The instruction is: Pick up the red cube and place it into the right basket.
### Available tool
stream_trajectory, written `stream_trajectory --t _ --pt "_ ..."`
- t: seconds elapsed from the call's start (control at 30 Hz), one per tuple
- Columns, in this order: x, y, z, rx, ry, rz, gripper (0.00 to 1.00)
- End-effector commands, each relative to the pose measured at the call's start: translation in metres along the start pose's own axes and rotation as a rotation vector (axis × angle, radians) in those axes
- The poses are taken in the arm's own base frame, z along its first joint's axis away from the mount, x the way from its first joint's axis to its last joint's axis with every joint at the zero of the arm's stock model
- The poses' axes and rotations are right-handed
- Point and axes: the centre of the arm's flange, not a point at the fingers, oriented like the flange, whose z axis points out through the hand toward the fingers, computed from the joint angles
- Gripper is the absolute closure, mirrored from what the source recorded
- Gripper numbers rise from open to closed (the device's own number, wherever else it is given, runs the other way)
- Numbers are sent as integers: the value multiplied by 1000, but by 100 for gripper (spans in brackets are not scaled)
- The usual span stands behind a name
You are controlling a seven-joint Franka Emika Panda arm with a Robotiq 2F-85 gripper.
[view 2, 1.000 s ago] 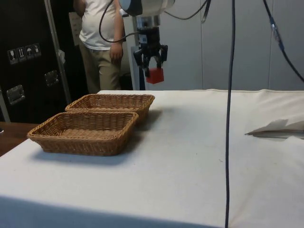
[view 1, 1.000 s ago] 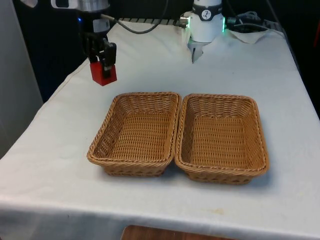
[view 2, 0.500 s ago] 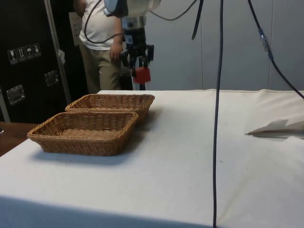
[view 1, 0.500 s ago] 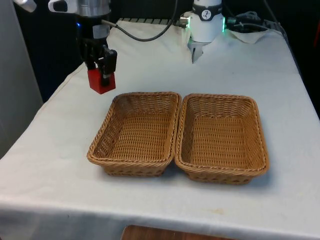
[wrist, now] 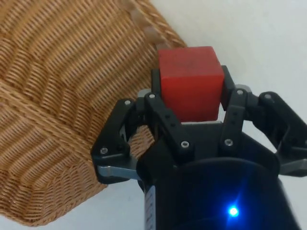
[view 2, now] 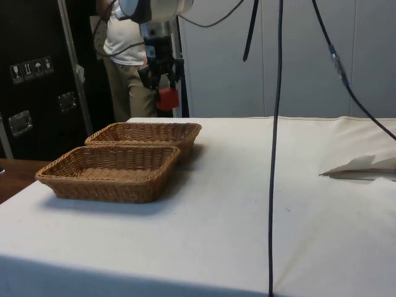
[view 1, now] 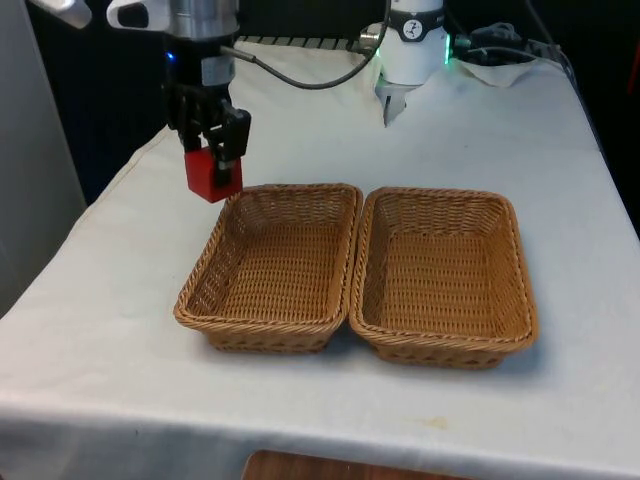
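Note:
The red cube (view 1: 211,176) hangs in the air, with my black gripper (view 1: 214,166) shut on it. It is above the far corner of the basket on the front view's left (view 1: 272,268), just over the rim. The side view has the red cube (view 2: 166,99) and the gripper (view 2: 162,94) high above the farther basket (view 2: 145,132). From the wrist, the red cube (wrist: 190,81) sits between my fingers (wrist: 159,86) over a wicker basket corner (wrist: 57,96). The basket on the front view's right (view 1: 443,277) lies beside the first, touching it.
Both wicker baskets lie side by side mid-table on the white cloth (view 1: 320,400). A person (view 2: 127,55) stands behind the table in the side view. Black cables (view 2: 275,124) hang in front of the side camera. A crumpled white cloth (view 2: 365,167) lies at that view's right.
My gripper has carried the red cube towards the baskets, from over the bare cloth to the corner of the front view's left basket. It stays shut on the cube.

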Motion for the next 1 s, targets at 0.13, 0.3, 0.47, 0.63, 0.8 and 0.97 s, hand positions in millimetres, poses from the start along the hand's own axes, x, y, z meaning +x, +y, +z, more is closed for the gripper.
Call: stream_trajectory --t 0.13,0.3,0.47,0.63,0.8,0.97 --pt "-2 -21 -1 7 5 -10 97" --pt "-5 -36 -2 17 9 -20 97" --pt "-13 -58 -3 23 15 -30 97" --pt "-19 -71 1 26 12 -43 97" --pt "-26 -87 11 31 4 -66 97" --pt "-32 -97 23 32 0 -88 97"
